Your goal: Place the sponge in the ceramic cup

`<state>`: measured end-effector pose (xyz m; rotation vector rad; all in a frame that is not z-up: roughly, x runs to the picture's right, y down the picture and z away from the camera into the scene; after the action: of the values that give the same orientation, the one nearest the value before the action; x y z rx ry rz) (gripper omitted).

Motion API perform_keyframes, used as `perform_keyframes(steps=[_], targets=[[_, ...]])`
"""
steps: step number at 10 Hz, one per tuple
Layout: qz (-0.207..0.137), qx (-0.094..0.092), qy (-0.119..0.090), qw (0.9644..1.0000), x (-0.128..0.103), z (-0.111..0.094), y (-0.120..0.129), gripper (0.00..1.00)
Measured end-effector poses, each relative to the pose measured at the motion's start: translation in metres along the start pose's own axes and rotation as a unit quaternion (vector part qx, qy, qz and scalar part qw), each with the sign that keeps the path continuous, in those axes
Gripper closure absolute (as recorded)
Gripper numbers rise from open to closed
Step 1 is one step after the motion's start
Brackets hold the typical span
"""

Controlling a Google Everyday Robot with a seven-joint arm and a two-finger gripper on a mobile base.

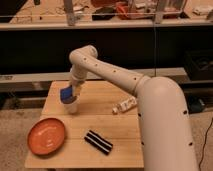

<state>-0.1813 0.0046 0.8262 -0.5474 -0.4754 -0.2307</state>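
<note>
The blue sponge (66,94) sits at the rim of the white ceramic cup (72,106), which stands upright at the back left of the wooden table (117,131). The sponge's lower part seems to rest on or just inside the cup's mouth. My gripper (74,91) hangs directly over the cup, right against the sponge, at the end of the white arm that reaches in from the right.
An orange plate (46,136) lies at the front left of the table. A black-and-white striped block (98,142) lies near the front middle. A white bottle (125,105) lies on its side beside my arm. Dark shelving stands behind the table.
</note>
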Motion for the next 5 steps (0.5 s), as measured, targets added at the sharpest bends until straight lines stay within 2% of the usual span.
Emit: perform_keyframes(steps=[3, 5], targets=[[0.006, 0.004, 0.002, 1.0, -0.0002, 0.0013, 0.0005, 0.76], [0.009, 0.006, 0.002, 0.9999, -0.0007, 0.0025, 0.0013, 0.76]])
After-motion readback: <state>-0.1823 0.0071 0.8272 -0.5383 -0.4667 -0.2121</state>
